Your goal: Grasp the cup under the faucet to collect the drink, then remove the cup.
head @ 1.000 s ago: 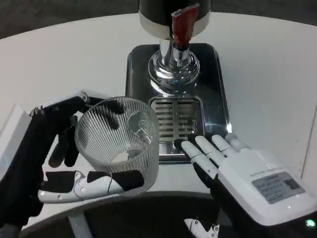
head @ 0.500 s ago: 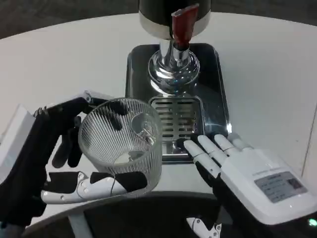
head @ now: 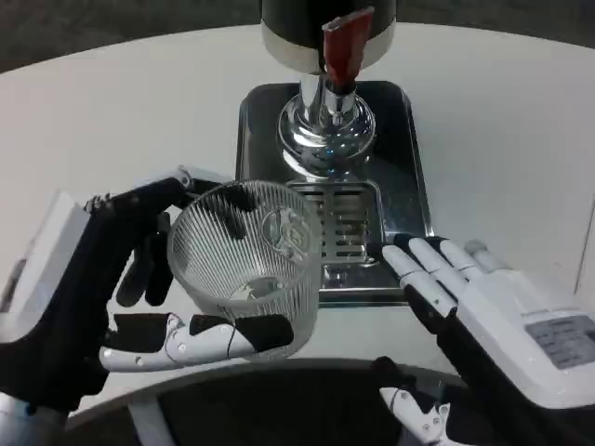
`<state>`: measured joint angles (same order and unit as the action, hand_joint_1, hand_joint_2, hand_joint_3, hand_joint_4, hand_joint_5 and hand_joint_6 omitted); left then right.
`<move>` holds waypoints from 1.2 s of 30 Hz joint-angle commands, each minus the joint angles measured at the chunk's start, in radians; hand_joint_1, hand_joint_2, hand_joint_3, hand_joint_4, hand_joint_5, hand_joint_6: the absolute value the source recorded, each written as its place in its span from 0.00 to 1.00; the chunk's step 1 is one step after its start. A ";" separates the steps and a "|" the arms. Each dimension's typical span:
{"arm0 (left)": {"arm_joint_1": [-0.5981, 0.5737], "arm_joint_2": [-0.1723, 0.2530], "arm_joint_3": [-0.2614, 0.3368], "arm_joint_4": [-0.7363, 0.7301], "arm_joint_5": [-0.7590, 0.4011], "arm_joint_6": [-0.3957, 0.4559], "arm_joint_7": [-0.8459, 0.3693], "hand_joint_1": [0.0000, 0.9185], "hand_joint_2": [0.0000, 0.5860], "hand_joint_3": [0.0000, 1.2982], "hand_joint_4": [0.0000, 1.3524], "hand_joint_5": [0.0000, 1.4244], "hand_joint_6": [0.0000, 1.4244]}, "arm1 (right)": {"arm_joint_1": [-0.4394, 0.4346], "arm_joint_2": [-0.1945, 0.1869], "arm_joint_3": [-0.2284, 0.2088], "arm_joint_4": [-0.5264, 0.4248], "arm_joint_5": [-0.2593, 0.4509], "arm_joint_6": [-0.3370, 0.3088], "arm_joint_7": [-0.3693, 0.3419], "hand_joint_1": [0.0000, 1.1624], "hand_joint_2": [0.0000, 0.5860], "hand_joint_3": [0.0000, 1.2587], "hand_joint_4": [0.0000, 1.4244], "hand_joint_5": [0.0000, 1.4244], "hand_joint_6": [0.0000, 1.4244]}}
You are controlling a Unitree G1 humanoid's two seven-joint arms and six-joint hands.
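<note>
Holding the ribbed clear cup [head: 246,265], left hand [head: 112,297] wraps it, thumb across the near side, fingers behind; cup tilted, empty by the look of it, just short of the drip grate [head: 346,218], not yet below the faucet [head: 327,116]. Right hand [head: 493,307] is held up, fingers spread, holding nothing, beside the tray [head: 409,186], probably waiting for the red lever [head: 342,45].

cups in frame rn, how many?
1. A clear ribbed glass cup, held by the left hand at the front-left edge of the silver drip tray, short of the faucet. None visible elsewhere.
</note>
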<state>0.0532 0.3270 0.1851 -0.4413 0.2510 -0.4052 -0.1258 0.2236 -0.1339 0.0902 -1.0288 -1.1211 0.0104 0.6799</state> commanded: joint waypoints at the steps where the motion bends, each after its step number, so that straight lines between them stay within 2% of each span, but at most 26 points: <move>1: -0.034 -0.019 -0.004 0.029 0.031 0.005 0.042 0.65 0.00 0.75 0.83 0.91 1.00 | 0.025 0.012 -0.053 -0.018 0.046 -0.007 -0.010 0.33 0.84 0.04 0.00 0.00 0.01; 6: -0.121 -0.021 -0.038 0.151 0.113 0.005 0.082 0.65 0.00 0.75 0.83 0.91 1.00 | 0.053 0.026 -0.167 -0.018 0.137 -0.067 -0.038 0.33 0.84 0.05 0.00 0.00 0.02; 8: -0.158 -0.018 -0.050 0.198 0.143 0.008 0.102 0.65 0.00 0.75 0.83 0.91 1.00 | 0.071 0.030 -0.232 -0.018 0.189 -0.100 -0.048 0.33 0.84 0.05 0.00 0.00 0.02; 14: -0.263 -0.008 -0.083 0.342 0.226 0.017 0.168 0.65 0.00 0.75 0.83 0.91 1.00 | 0.105 0.043 -0.381 -0.018 0.321 -0.180 -0.046 0.34 0.83 0.05 0.00 0.00 0.02; 21: -0.372 0.000 -0.130 0.480 0.307 0.041 0.239 0.65 0.00 0.75 0.83 0.91 1.00 | 0.139 0.048 -0.511 -0.018 0.443 -0.240 -0.038 0.34 0.83 0.06 0.00 0.00 0.02; 27: -0.422 0.007 -0.161 0.553 0.335 0.051 0.285 0.65 0.00 0.75 0.83 0.91 1.00 | 0.162 0.043 -0.582 -0.018 0.513 -0.273 -0.033 0.35 0.83 0.06 0.00 0.00 0.02; 32: -0.474 0.015 -0.183 0.630 0.355 0.067 0.320 0.65 0.00 0.75 0.82 0.91 1.00 | 0.173 0.043 -0.599 -0.018 0.545 -0.289 -0.026 0.35 0.83 0.06 0.00 0.00 0.02; 36: -0.514 0.021 -0.199 0.692 0.361 0.077 0.358 0.65 0.00 0.75 0.82 0.91 1.00 | 0.180 0.053 -0.596 -0.018 0.556 -0.313 -0.022 0.35 0.83 0.06 0.00 0.00 0.02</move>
<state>-0.4322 0.3379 -0.0060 0.2254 0.6038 -0.3283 0.1878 0.3900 -0.0881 -0.5032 -1.0313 -0.5797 -0.2769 0.6458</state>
